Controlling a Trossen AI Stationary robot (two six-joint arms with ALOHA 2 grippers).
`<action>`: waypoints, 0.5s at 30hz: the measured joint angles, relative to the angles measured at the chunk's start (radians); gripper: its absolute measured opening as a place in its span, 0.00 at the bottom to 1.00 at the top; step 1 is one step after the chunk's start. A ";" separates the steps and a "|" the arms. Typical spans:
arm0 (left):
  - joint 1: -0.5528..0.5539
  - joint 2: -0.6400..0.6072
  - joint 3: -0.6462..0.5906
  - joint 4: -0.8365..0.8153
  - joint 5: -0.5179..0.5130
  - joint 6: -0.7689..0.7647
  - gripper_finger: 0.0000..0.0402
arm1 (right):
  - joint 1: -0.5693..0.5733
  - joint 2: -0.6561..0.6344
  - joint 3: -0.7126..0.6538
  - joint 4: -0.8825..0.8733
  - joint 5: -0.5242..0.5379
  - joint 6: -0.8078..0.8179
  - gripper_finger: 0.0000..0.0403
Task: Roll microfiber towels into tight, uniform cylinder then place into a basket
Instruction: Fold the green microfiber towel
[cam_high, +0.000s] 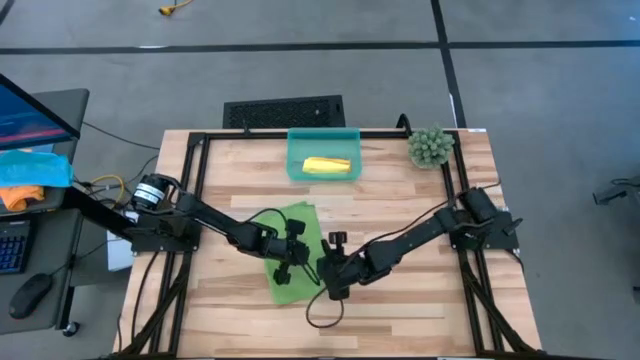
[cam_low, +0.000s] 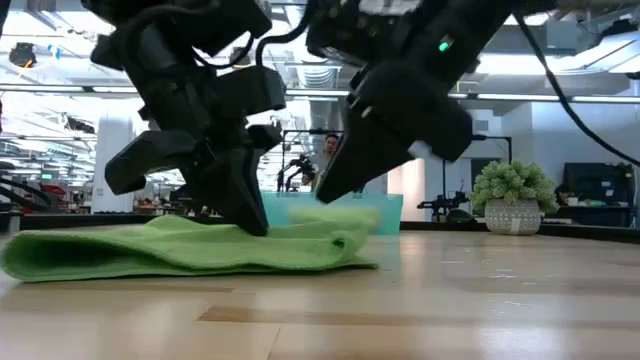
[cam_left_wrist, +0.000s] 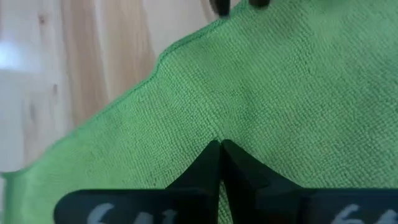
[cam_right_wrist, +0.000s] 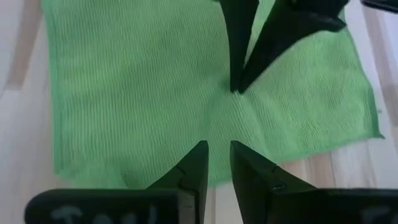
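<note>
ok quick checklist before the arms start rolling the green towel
1. Left claw shut on the lime green towel: ok, its tips pinch a pucker of cloth.
2. Right claw gripping the towel: not ok, its jaws stand slightly apart just above the cloth near the towel's edge.
3. Towel lying flat for a uniform roll: not ok, the low view shows it folded over and rumpled.
4. Yellow towel already rolled and in the teal basket: ok.
5. Room left in the basket for a second roll: cannot tell.
6. Potted plant clear of the work: ok, it sits at the far corner on the right arm's side.
</note>
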 joint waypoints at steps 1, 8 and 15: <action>-0.005 -0.002 0.003 -0.007 -0.012 0.000 0.01 | -0.008 0.005 0.000 0.009 -0.003 -0.005 0.22; -0.019 -0.003 0.009 -0.001 -0.024 0.001 0.01 | -0.028 0.032 -0.003 0.098 -0.059 -0.010 0.22; -0.015 -0.004 0.009 -0.003 0.039 0.002 0.03 | -0.041 0.052 0.000 0.105 -0.078 -0.015 0.22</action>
